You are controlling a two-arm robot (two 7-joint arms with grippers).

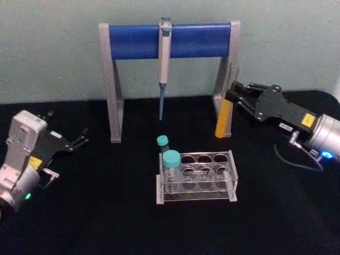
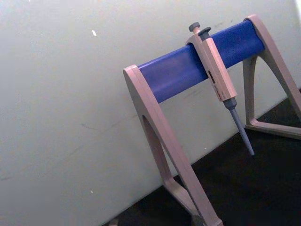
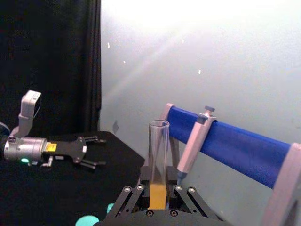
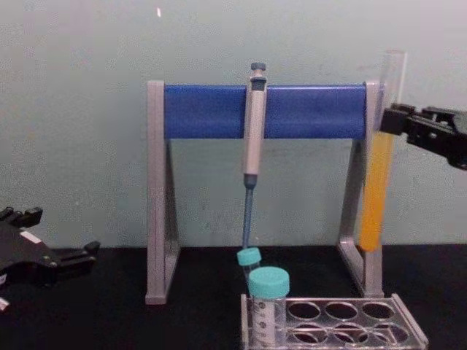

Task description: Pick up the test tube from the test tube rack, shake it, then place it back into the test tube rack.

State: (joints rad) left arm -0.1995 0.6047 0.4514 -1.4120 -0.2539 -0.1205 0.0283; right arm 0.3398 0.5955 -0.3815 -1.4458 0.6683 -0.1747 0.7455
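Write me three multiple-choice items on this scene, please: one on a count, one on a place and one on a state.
1. How many teal-capped tubes stand in the rack? A one; B two; C four.
2. Where is the test tube? A in the rack; B lying on its side; C held upright beside a leg of the pipette stand.
3. How are the left gripper jaws? A open; B shut on a capped tube; C shut tight, empty.

Key: 1 B, both sit at the rack's left end. 2 C, the right gripper clamps it well above the rack. 3 A, its jaws are spread with nothing between them.
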